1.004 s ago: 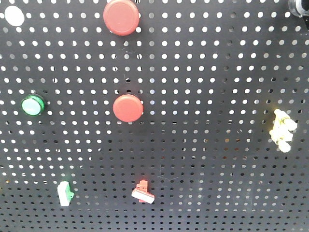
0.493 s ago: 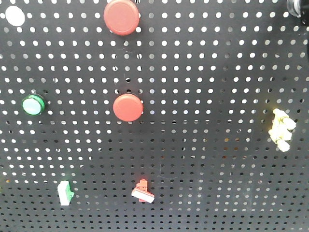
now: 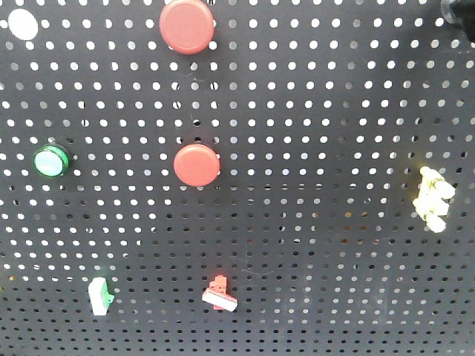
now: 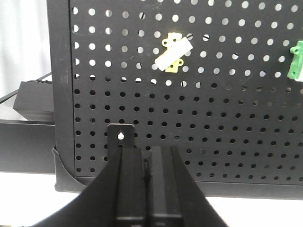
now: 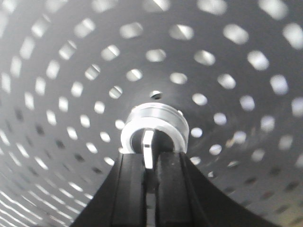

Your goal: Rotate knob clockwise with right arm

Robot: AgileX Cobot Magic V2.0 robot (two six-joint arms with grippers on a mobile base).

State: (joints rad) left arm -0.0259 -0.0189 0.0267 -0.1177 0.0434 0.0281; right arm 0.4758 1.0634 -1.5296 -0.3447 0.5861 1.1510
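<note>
The knob (image 5: 156, 119) has a silver ring and a white pointer bar (image 5: 148, 144); it is mounted on the black pegboard (image 5: 213, 85) and fills the centre of the right wrist view. My right gripper (image 5: 149, 158) is pressed up to it, its jaws shut on the white bar. In the front view only a dark and silver edge of the knob (image 3: 454, 10) shows at the top right corner. My left gripper (image 4: 147, 151) is shut and empty, low in front of the pegboard's bottom edge (image 4: 189, 182).
The pegboard (image 3: 312, 111) carries two red push buttons (image 3: 186, 25) (image 3: 197, 165), a green lamp button (image 3: 51, 161), a yellow toggle (image 3: 432, 199), a green toggle (image 3: 99, 296) and a red toggle (image 3: 220, 295). A black box (image 4: 33, 97) lies left of the board.
The silver part at the front view's top right corner has slipped further out of the frame. Everything else on the board is unchanged.
</note>
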